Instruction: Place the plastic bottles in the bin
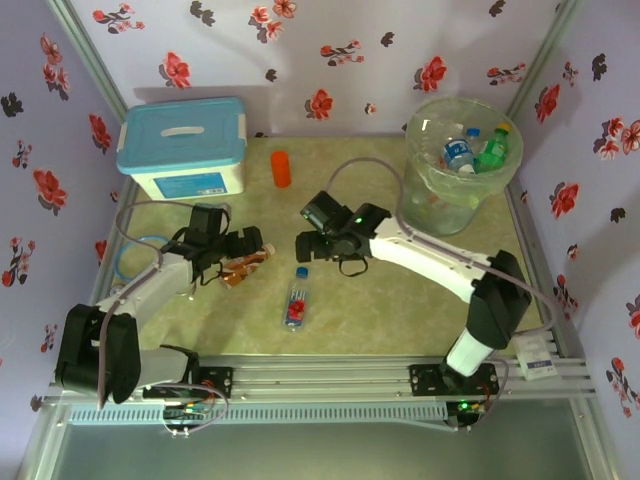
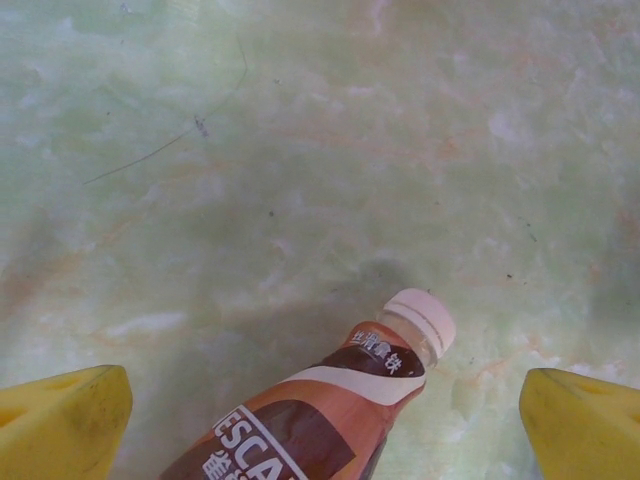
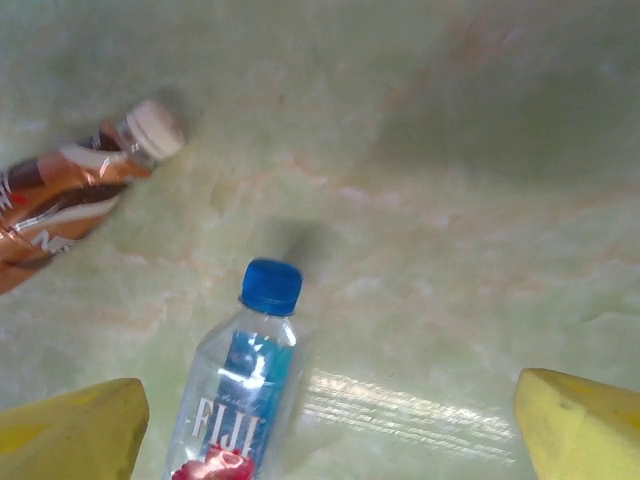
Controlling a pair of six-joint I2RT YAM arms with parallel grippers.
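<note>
Three bottles remain out on the surface [image 1: 400,300]. An orange bottle [image 1: 281,168] stands upright near the middle of the far edge. A brown bottle [image 2: 370,365] lies left of centre, and a blue-capped bottle [image 3: 235,400] lies at about the middle, toward the near edge. The bin [image 1: 440,205] sits in the far right corner and already holds several bottles, among them a green one [image 1: 492,148].

The left pincer [image 2: 322,400] is spread wide and holds nothing. It hangs directly over the brown bottle. The body lies between the two fingers, with the long axis running diagonally away from the wrist and the white cap at the outer end. Closing across the body needs the wrist turned first.

The right pincer [image 3: 330,420] is also spread and empty. The blue-capped bottle lies below it but off-centre, close to one finger, with its cap pointing away and its axis slightly slanted. The right arm is the nearer one to this bottle and to the bin. It probably needs a sideways shift before it closes.
</note>
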